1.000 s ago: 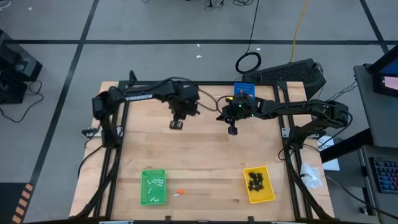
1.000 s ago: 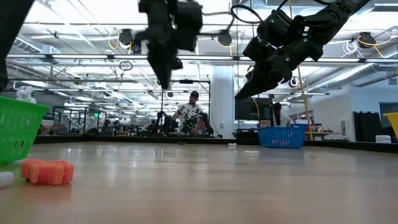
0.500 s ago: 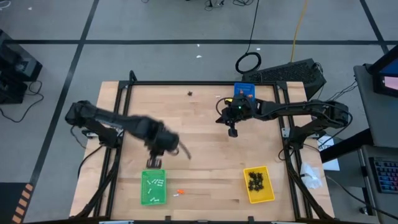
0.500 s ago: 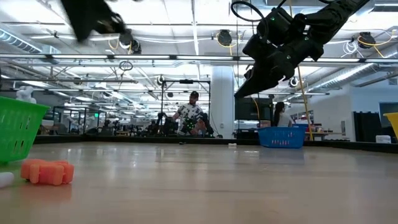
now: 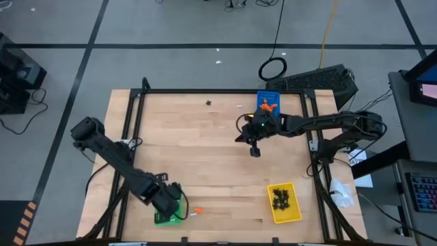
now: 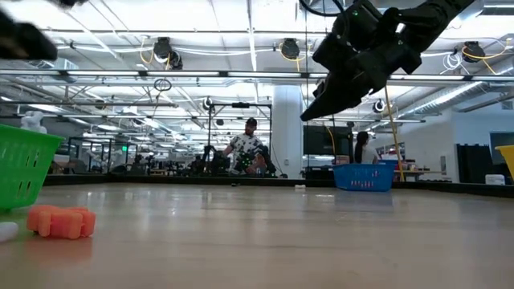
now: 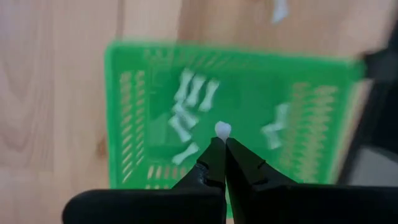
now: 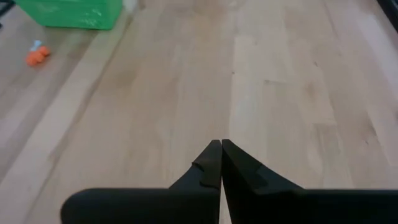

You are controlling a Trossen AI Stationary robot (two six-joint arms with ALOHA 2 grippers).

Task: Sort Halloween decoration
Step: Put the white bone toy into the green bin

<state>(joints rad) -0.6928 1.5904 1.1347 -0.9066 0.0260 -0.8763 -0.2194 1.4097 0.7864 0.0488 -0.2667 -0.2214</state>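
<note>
Closest to the table's front edge, the left gripper (image 7: 219, 144) hangs right over the green tray (image 7: 137, 112), fingers pinched together on a small white bone piece (image 7: 222, 130) that pokes out past the tips; more white bones (image 7: 189, 102) lie in the tray directly beneath it, so a release straight down looks like the next move. Just beside the tray an orange lump (image 5: 197, 210) sits loose on the wood, with the left arm far nearer. The yellow tray (image 5: 283, 203) holds black spiders (image 5: 280, 198). Farther back, the right gripper (image 5: 255, 152) hovers pinched shut, empty, near the blue tray (image 5: 268, 102). I can't read any writing.
</note>
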